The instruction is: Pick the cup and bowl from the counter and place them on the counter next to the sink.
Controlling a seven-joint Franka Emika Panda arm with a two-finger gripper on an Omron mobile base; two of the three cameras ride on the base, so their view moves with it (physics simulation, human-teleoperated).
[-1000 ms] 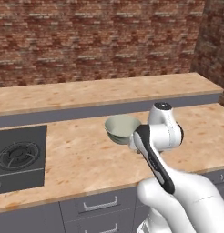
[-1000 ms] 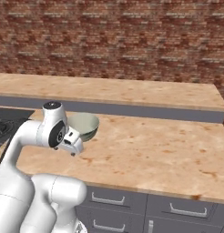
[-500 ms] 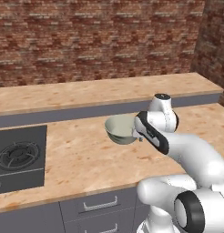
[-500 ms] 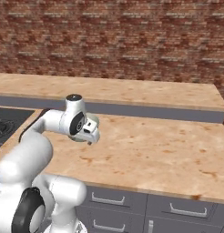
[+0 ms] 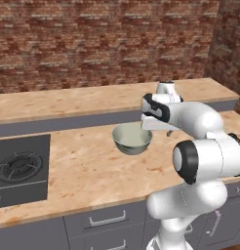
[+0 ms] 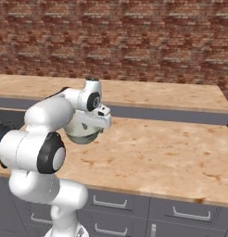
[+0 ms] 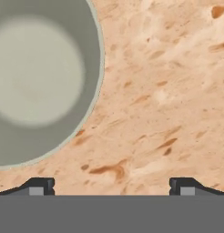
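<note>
Bowl: the pale grey-green bowl (image 5: 132,138) sits upright on the wood-grain counter (image 5: 88,166), on the lower level in front of the raised back ledge, and looks empty.
Stove top: the black stove top (image 5: 19,168) lies well to the bowl's left, apart from it.
Gripper: the gripper (image 7: 112,185) hangs above the counter just beside the bowl's rim, pointing down, fingers spread as wide as they go and holding nothing; the hand view has bare wood between the fingertips and the bowl off to one side.
Arm: the white arm (image 6: 46,120) arches over the bowl, hiding part of it in the right base view.
Step in hand: lining up on the bowl for a pick, by my reading.
Next move: shift the hand toward the bowl so one finger falls inside the rim and one outside, then lower and close.
</note>
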